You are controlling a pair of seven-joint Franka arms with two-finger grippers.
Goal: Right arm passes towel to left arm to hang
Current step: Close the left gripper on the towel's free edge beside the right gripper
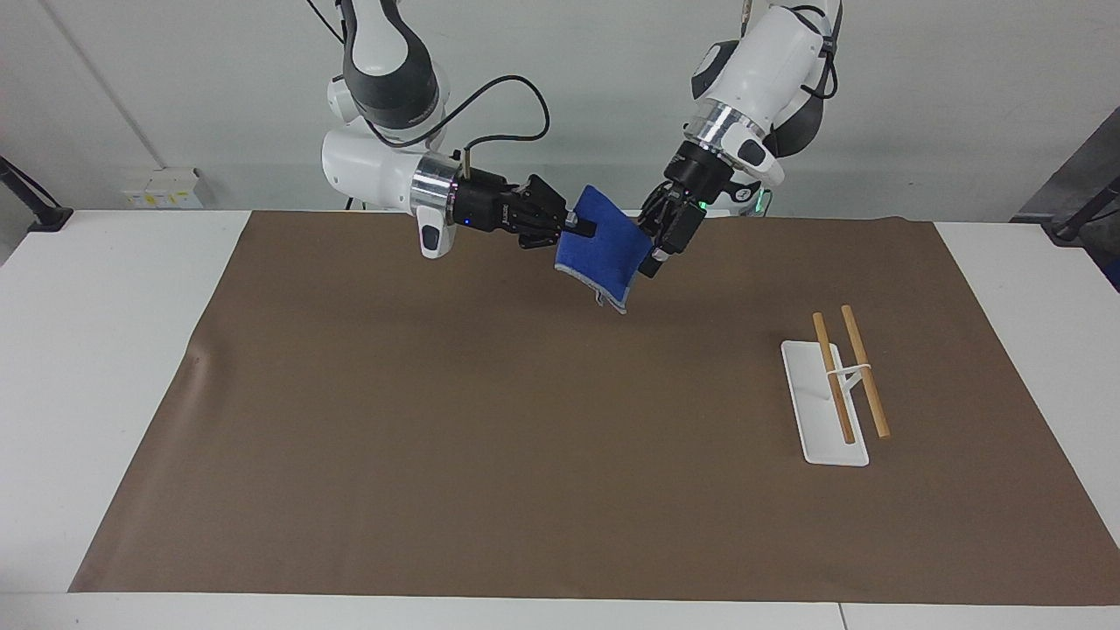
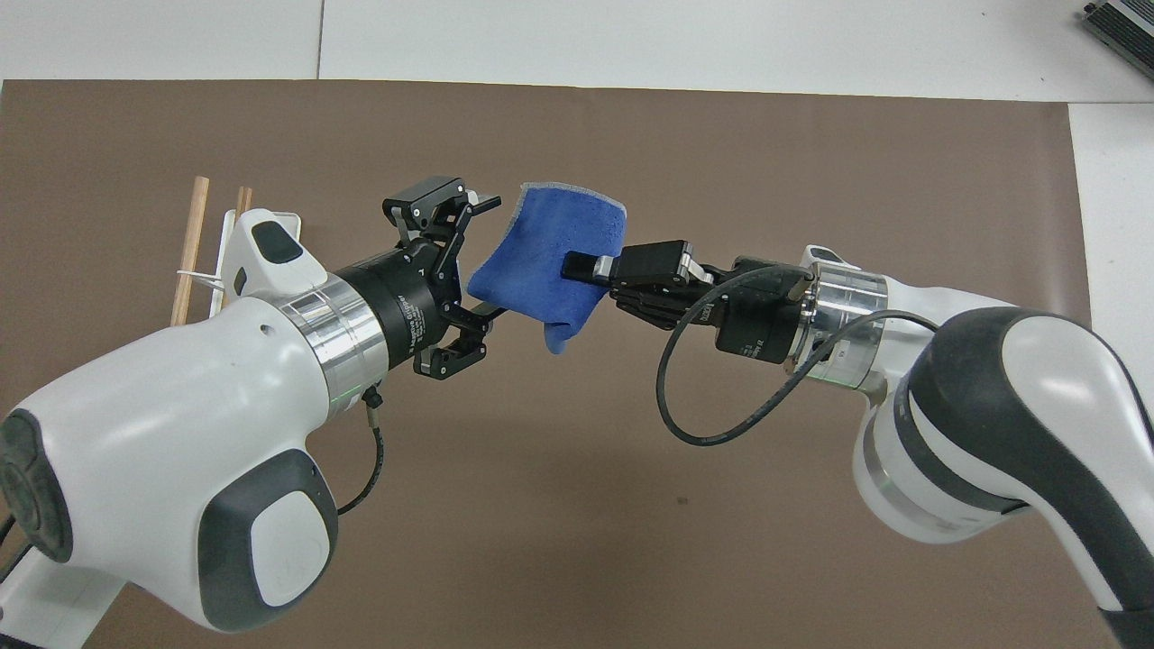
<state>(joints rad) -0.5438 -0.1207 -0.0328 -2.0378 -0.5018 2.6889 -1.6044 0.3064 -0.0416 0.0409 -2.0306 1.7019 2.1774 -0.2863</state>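
Observation:
The blue towel [image 1: 604, 255] hangs in the air over the mat's robot-side middle; it also shows in the overhead view [image 2: 541, 270]. My right gripper [image 1: 581, 230] is shut on the towel's edge toward the right arm, and shows in the overhead view [image 2: 579, 268] too. My left gripper [image 1: 654, 245] is open at the towel's edge toward the left arm. In the overhead view my left gripper [image 2: 487, 258] has one finger on each side of that edge, and I cannot tell whether they touch the cloth.
A white rack [image 1: 809, 411] with two wooden rods [image 1: 833, 385] stands on the brown mat [image 1: 437, 394] toward the left arm's end. In the overhead view the rack [image 2: 236, 222] is partly hidden by the left arm.

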